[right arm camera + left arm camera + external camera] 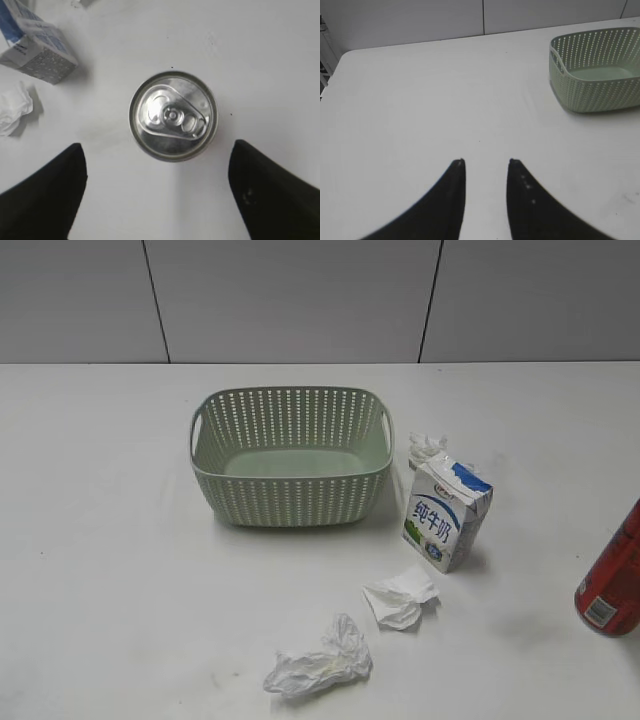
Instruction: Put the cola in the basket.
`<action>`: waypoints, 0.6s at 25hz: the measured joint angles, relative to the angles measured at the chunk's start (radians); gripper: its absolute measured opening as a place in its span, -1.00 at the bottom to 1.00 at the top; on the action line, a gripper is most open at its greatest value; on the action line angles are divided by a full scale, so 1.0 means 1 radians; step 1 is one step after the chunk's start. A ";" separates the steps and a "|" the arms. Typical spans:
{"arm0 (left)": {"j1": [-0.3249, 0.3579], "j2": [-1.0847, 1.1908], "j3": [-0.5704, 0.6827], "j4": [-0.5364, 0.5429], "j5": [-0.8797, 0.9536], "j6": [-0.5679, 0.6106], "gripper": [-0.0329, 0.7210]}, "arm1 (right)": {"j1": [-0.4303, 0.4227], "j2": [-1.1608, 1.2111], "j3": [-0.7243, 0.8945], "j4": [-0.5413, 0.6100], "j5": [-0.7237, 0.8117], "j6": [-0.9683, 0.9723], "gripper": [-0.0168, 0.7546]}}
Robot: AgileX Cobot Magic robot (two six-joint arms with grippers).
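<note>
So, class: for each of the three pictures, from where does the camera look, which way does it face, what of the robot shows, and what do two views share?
Exterior view: in front of the table, slanting down at the basket, carton and can; no robot part shows.
Left wrist view: low over the table, facing across it; open left gripper below, basket at far right.
Right wrist view: straight down onto the can's top; open right gripper on either side of it.
Shared: the basket in exterior and left wrist; the can and carton in exterior and right wrist.
</note>
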State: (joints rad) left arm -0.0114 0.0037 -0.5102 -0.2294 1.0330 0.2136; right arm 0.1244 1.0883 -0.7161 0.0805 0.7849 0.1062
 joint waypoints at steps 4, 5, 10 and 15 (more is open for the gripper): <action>0.000 0.000 0.000 0.000 0.000 0.000 -0.31 | 0.000 0.113 -0.032 -0.039 -0.004 0.000 0.79; 0.000 0.000 0.000 0.000 0.000 0.000 -0.31 | 0.000 0.137 -0.037 -0.042 -0.007 0.000 0.79; 0.000 0.000 0.000 0.000 0.000 0.000 -0.31 | 0.000 0.237 -0.051 -0.047 -0.022 0.000 0.79; 0.000 0.000 0.000 0.000 0.000 0.000 -0.31 | 0.000 0.303 -0.065 -0.047 -0.033 0.000 0.76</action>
State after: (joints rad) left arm -0.0114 0.0037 -0.5102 -0.2294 1.0330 0.2136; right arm 0.1244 1.3913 -0.7810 0.0333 0.7521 0.1062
